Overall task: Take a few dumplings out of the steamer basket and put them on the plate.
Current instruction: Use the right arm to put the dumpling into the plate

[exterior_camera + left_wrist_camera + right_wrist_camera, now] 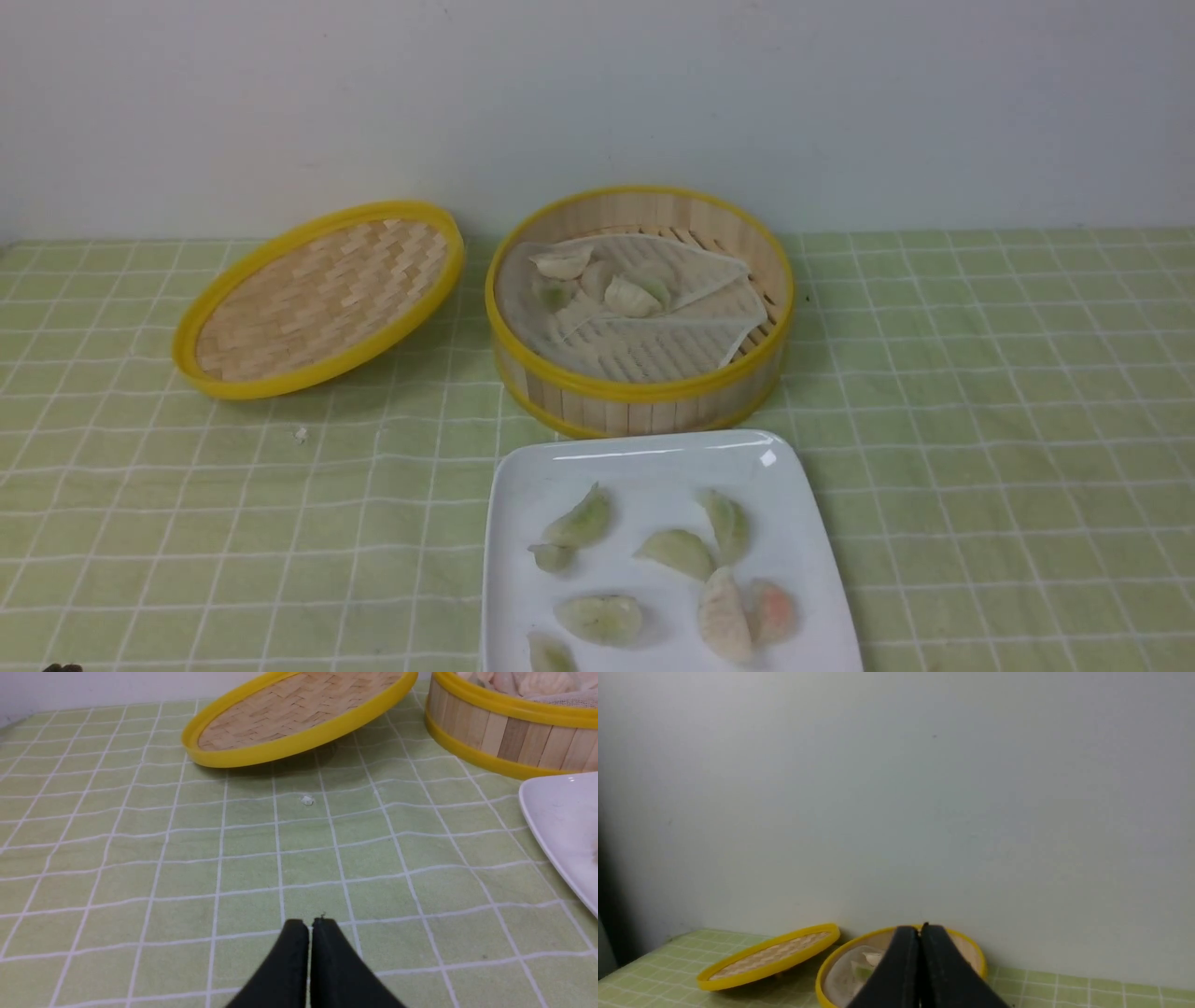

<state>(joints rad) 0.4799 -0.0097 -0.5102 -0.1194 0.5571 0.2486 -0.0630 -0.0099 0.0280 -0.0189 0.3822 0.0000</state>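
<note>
White plate (523, 485) in my front view, just before the steamer basket (644, 401); dumplings (679, 553) lie in both. Left wrist view: my left gripper (310, 926) is closed, holding nothing. Right wrist view: my right gripper (920, 931), likewise closed on nothing.

Front view: from between the arms, looking forward and down over the square white glossy plate (653, 467). Left wrist view: low and nearer the green checked tablecloth (187, 858). Right wrist view: facing the pale wall (896, 812). Both wrist views share the round yellow-rimmed bamboo basket (644, 411).
</note>
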